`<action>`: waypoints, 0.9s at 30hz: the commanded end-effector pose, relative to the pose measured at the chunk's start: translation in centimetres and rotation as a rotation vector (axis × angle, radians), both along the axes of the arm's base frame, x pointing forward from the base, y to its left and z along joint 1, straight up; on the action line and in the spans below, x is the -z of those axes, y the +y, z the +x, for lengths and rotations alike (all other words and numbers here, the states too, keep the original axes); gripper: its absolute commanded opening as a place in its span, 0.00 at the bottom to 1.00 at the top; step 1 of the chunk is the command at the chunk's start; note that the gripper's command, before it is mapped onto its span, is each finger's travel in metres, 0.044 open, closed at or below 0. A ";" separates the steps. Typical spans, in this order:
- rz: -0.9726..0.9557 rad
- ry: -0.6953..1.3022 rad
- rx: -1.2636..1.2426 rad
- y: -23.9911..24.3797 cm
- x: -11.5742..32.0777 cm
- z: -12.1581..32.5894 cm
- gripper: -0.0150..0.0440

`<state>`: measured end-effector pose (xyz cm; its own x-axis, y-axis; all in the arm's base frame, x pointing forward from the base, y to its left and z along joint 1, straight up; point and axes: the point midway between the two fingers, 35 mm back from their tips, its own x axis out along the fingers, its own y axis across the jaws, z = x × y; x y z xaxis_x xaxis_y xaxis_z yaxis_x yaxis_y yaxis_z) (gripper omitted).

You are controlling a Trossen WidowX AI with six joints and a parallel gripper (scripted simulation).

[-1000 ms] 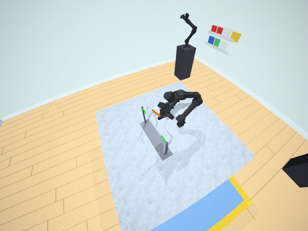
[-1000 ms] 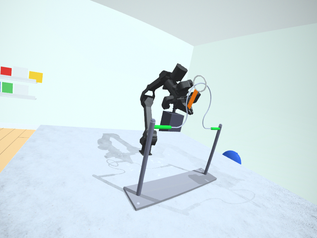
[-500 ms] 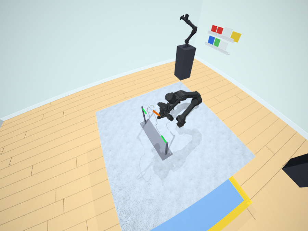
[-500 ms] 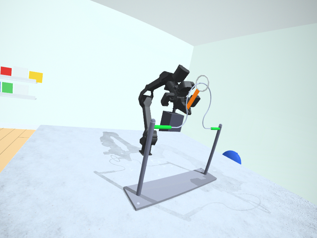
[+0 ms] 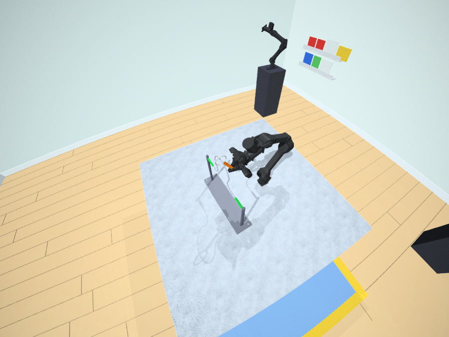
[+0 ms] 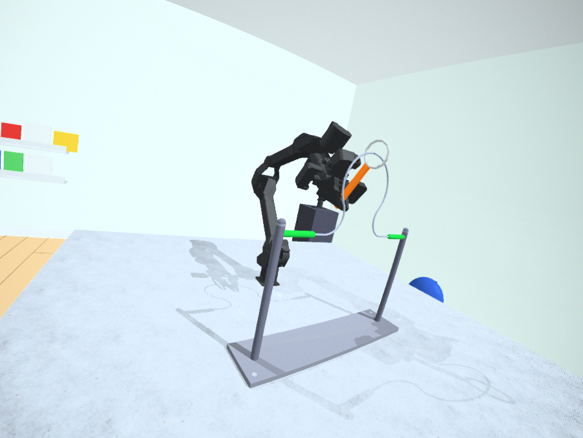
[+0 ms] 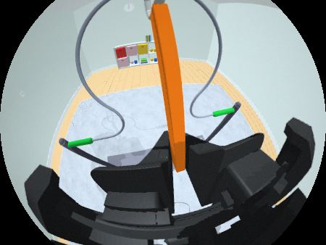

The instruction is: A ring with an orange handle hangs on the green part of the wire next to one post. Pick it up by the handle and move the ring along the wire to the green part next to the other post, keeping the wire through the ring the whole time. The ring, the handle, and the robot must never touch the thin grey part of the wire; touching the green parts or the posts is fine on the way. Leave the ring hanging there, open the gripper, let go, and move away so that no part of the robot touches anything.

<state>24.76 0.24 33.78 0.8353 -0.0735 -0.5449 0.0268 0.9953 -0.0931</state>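
Note:
The orange handle (image 5: 228, 165) (image 6: 356, 179) (image 7: 170, 83) is held in my gripper (image 5: 232, 168) (image 6: 344, 200) (image 7: 171, 133), which is shut on its lower end. The pale ring (image 6: 377, 140) is raised at the handle's upper end, around the top of the grey wire (image 6: 387, 179) (image 7: 77, 54), right of its crest in the exterior view. In the wrist view the ring is mostly cut off. I cannot tell whether it touches the wire. The green parts (image 6: 299, 233) (image 6: 396, 236) (image 7: 80, 142) (image 7: 224, 111) sit lower, beside the posts (image 6: 269, 292) (image 6: 390, 278).
The grey base plate (image 5: 225, 203) (image 6: 320, 339) lies under the wire. In the exterior view the wire's left limb crosses in front of the handle and fingers. A dark pedestal (image 5: 268, 90) with another arm stands beyond the table. A blue ball (image 6: 426, 288) shows past the table edge.

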 end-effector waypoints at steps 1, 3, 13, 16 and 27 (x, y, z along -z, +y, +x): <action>-0.072 -0.006 0.001 -0.3 0.1 0.0 0.00; -0.100 -0.009 0.002 -0.4 0.1 0.0 0.00; -0.238 -0.023 0.003 -1.0 0.0 0.0 0.00; -0.280 -0.027 0.003 -1.1 -0.1 0.0 0.00; -0.433 -0.042 0.004 -1.7 -0.3 0.1 0.00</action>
<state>24.95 -1.22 34.01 0.8533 -0.2645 -0.4494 0.0390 0.8918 -0.4507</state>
